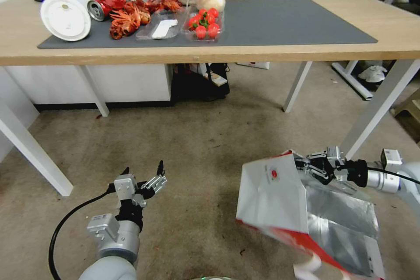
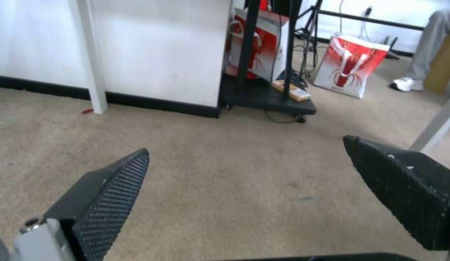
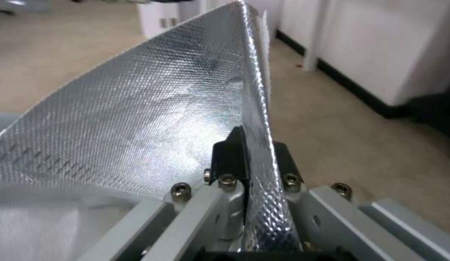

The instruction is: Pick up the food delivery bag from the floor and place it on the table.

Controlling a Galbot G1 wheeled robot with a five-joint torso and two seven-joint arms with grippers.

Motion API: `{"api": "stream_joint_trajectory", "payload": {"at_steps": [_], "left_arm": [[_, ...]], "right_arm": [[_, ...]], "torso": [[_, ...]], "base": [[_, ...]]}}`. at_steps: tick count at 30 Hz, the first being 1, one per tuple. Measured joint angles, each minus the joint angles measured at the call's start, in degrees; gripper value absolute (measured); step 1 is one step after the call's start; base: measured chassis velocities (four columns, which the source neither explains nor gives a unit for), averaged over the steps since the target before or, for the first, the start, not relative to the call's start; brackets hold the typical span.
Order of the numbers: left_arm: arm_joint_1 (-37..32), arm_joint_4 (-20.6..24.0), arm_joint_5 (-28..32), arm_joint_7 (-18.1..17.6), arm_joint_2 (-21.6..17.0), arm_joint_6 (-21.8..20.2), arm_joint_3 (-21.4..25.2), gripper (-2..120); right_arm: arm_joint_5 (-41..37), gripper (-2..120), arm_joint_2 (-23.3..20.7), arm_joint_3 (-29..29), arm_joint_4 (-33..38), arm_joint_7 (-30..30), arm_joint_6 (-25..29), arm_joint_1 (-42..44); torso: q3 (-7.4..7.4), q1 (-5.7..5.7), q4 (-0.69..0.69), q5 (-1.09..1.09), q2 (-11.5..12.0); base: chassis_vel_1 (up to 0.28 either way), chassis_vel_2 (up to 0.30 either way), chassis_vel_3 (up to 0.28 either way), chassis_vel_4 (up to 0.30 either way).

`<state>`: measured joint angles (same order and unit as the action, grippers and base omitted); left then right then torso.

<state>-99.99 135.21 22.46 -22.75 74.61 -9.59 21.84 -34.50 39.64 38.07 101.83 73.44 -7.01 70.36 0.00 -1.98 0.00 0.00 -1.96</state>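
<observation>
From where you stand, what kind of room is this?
Probably an office or lab used for testing: short carpet, a wood table on white legs bearing staged food, and a cabled equipment cart by the wall.

The bottom of the food delivery bag (image 1: 306,210) is cut off by the near edge of the head view. The small round logo (image 1: 274,173) on it cannot be read. The table (image 1: 393,26) is cut off at the left and right.
</observation>
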Motion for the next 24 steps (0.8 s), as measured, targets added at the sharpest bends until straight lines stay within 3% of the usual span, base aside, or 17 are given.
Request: {"api": "stream_joint_trajectory", "payload": {"at_steps": [12, 24], "left_arm": [[0.0, 0.6, 0.7, -0.1, 0.0, 0.1, 0.3, 100], [0.3, 0.7, 1.0, 0.0, 0.1, 0.8, 0.5, 100]], "right_arm": [[-10.3, 0, -1.9, -2.5, 4.8, -0.3, -4.8, 0.9], [-14.5, 0, -3.3, -3.0, 4.5, 1.3, -5.9, 0.6]], "torso": [[0.00, 0.00, 0.00, 0.00, 0.0], [0.00, 0.00, 0.00, 0.00, 0.0]], "base": [[0.000, 0.000, 0.000, 0.000], [0.000, 0.000, 0.000, 0.000]]}}
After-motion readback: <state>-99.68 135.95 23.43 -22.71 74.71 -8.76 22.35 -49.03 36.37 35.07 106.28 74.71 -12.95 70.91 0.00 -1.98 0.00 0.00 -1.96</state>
